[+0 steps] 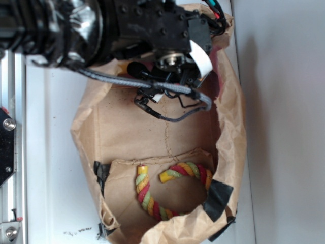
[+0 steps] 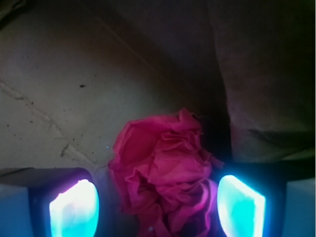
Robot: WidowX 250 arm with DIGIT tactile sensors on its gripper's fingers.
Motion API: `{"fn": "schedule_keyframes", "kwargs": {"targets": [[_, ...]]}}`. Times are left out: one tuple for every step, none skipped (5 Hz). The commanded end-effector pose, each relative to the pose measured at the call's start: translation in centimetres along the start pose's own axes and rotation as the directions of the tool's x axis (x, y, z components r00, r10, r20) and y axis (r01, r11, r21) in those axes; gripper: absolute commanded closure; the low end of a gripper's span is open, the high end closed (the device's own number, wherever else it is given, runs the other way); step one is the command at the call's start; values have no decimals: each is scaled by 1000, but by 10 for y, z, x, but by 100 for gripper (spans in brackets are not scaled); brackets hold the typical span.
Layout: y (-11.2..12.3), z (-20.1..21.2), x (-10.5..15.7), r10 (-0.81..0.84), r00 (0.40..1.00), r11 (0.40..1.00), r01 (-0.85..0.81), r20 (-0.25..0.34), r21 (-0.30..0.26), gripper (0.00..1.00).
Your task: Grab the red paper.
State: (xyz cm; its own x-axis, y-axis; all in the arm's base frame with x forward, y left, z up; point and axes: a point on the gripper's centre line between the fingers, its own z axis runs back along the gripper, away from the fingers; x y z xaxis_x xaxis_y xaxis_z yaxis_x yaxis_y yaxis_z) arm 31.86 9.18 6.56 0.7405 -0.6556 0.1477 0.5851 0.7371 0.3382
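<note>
In the wrist view the pincer [image 2: 158,205] stands wide, its left pad [image 2: 74,207] and right pad [image 2: 241,203] glowing on either side of the red paper [image 2: 160,173], which lies on the brown bag's floor [image 2: 64,98]. The approach isn't finished; lowering, closing and lifting are left.
</note>
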Motion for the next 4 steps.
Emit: {"fn": "schedule_keyframes", "kwargs": {"targets": [[8, 15, 10, -42, 998, 998, 40, 46, 42, 0], [15, 12, 9, -23, 999, 998, 21, 38, 58, 0], [19, 6, 14, -16, 999, 998, 14, 30, 60, 0], [23, -4, 19, -9, 1000, 998, 8, 17, 57, 0]]}}
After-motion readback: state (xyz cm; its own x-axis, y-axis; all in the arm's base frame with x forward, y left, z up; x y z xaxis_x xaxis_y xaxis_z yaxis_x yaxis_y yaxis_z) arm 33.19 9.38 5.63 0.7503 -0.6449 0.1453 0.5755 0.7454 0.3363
